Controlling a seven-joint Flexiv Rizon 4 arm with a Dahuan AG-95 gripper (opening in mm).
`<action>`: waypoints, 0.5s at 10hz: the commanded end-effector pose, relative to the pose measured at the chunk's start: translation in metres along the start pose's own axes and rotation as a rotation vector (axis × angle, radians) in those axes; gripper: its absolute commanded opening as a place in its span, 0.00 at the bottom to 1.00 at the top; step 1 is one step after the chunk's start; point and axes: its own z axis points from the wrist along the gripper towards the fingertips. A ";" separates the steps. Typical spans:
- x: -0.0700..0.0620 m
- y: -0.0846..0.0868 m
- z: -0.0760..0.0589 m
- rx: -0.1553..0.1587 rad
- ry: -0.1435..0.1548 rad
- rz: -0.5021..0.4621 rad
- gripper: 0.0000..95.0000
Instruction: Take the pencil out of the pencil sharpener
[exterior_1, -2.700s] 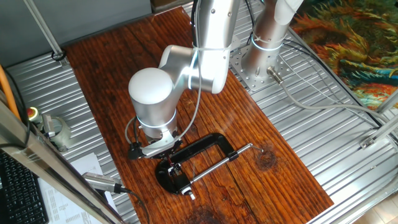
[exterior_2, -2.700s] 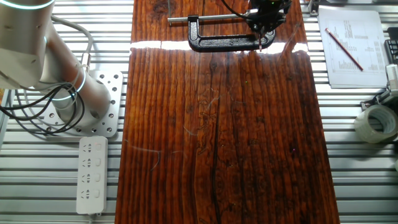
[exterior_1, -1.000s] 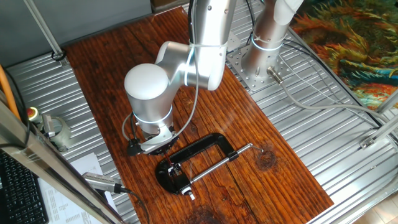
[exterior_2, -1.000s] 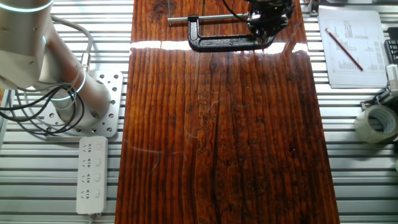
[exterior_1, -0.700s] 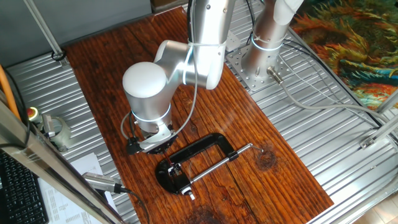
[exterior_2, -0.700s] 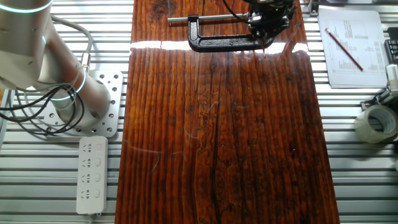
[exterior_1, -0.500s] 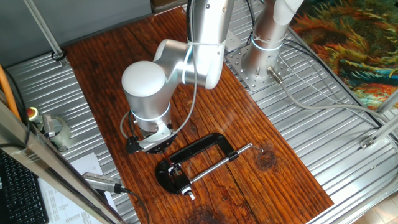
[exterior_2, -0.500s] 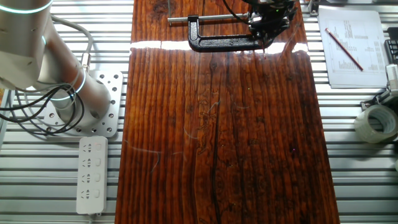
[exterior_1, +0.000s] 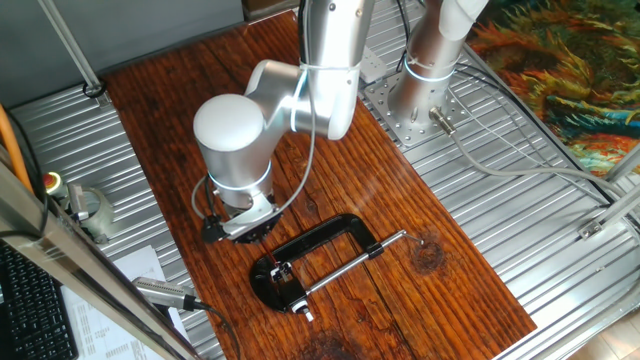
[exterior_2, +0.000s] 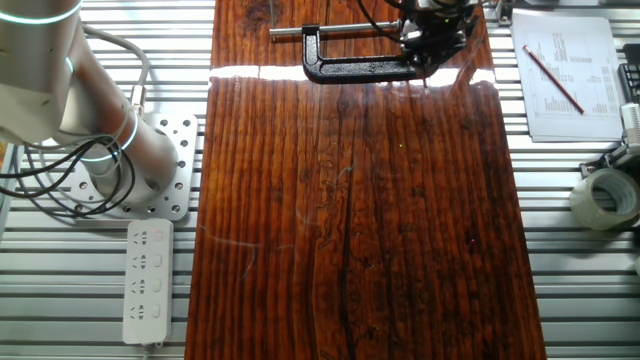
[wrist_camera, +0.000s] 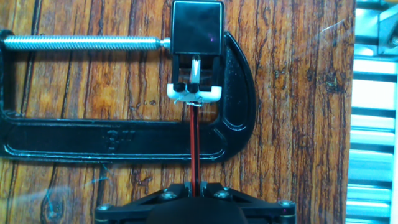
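Observation:
In the hand view the thin dark-red pencil runs straight from my gripper up to the small silvery pencil sharpener. The sharpener sits in a white holder under a black block, inside the mouth of the black C-clamp. My gripper is shut on the pencil's near end. The pencil's tip lies at the holder's edge; I cannot tell whether it is still inside. In one fixed view my gripper is left of the clamp, mostly hidden under the wrist. In the other fixed view my gripper hangs over the clamp's right end.
The clamp's silver screw rod points left. The wooden board's edge and ribbed metal table lie to the right. A paper sheet with another red pencil, a tape roll, the arm base and a power strip lie off the board.
My hand has drawn back from the clamp, up and left in one fixed view, with the pencil held in it. The clamp has not moved.

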 end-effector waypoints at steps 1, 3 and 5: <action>0.003 0.001 0.000 -0.001 0.000 -0.005 0.00; 0.006 0.002 0.000 -0.001 0.000 -0.011 0.00; 0.011 0.002 -0.001 -0.001 0.000 -0.017 0.00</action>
